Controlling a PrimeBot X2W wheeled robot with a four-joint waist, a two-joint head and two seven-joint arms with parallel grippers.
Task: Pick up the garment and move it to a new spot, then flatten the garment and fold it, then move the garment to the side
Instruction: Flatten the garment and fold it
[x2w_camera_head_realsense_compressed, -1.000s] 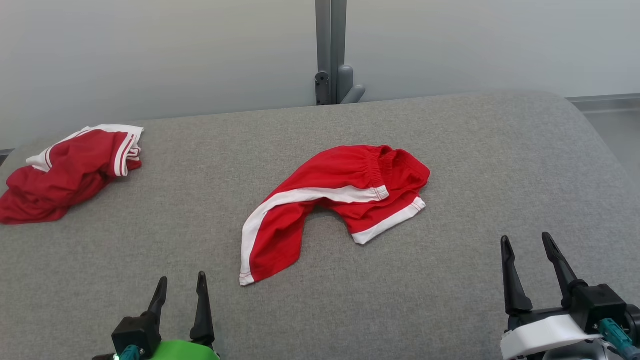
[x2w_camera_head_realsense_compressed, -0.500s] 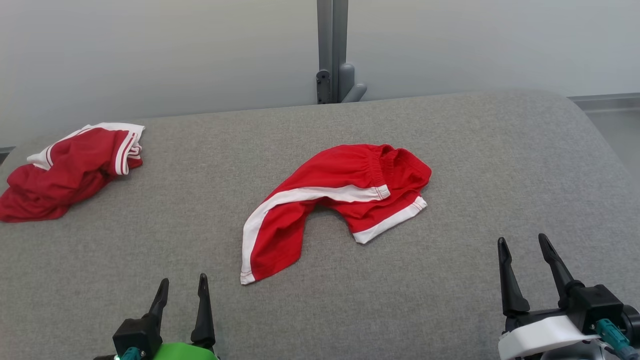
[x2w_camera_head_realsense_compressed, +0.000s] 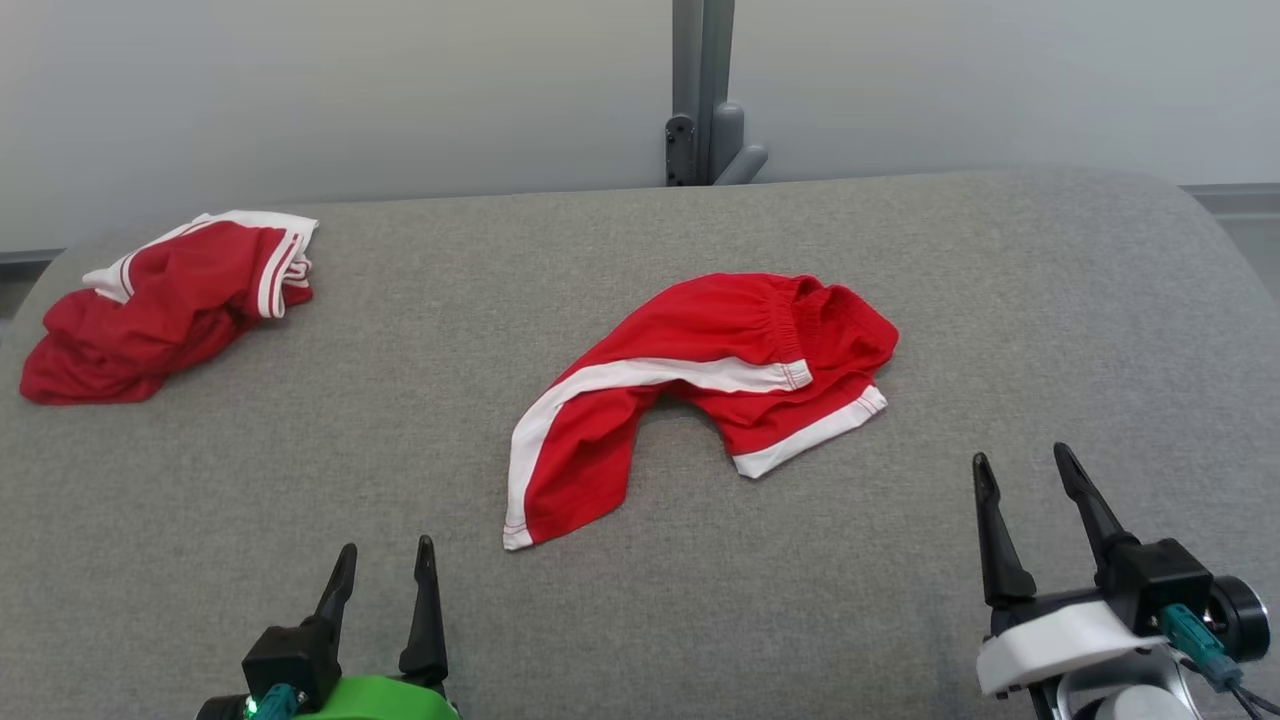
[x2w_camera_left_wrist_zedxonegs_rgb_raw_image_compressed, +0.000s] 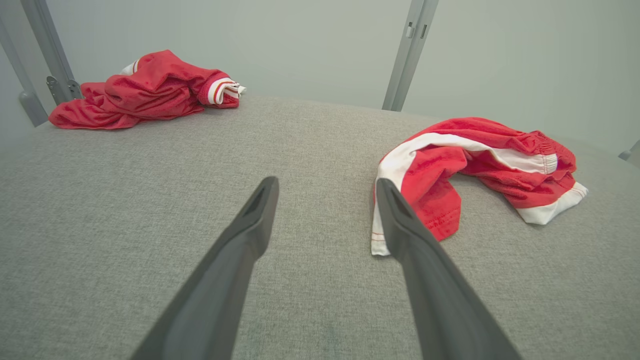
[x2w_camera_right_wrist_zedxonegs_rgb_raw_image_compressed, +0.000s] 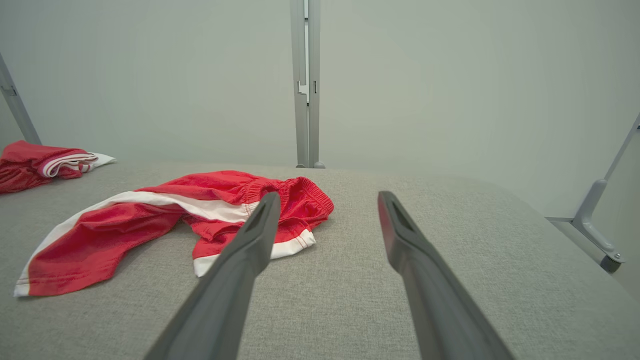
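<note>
Garment (x2w_camera_head_realsense_compressed: 720, 335): red shorts with a white side stripe, crumpled in an arch at mid-surface, untouched.
Support: grey padded surface (x2w_camera_head_realsense_compressed: 400, 450).
Second red garment (x2w_camera_head_realsense_compressed: 165, 305): bunched at the far left corner, well apart.
Left gripper (x2w_camera_head_realsense_compressed: 387, 545), right gripper (x2w_camera_head_realsense_compressed: 1021, 453): fingers spread, empty, at the near edge.
Right wrist view adds a grey frame strut (x2w_camera_right_wrist_zedxonegs_rgb_raw_image_compressed: 597, 235) off the surface's right end.
Shorts' second leg is folded under and hard to make out.

Pretty plain setup: a grey fabric-covered tabletop (x2w_camera_head_realsense_compressed: 1000, 300) is backed by pale wall panels (x2w_camera_head_realsense_compressed: 300, 90), split by a grey metal post (x2w_camera_head_realsense_compressed: 702, 80).
</note>
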